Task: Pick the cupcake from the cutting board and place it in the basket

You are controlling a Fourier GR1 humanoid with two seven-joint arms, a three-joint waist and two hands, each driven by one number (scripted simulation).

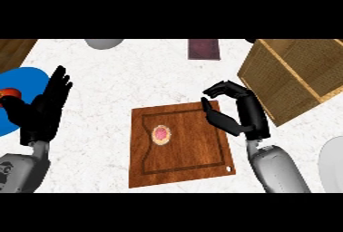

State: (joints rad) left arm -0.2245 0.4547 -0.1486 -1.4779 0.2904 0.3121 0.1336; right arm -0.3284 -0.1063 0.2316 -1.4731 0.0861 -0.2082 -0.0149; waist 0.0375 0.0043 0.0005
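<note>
A small cupcake [161, 134] with pink topping sits on the left part of the brown wooden cutting board [194, 158]. My right hand [242, 113] hovers at the board's upper right corner, fingers curved and thumb spread, holding nothing; it is to the right of the cupcake and apart from it. The woven basket [295, 74] stands at the upper right, just beyond that hand. My left hand [47, 106] rests open at the left edge, fingers up.
A blue plate [20, 84] with a red item [9, 93] lies behind the left hand. A dark purple block [203, 49] and a grey object [104, 43] sit at the far edge. A white object [333, 165] lies at the lower right.
</note>
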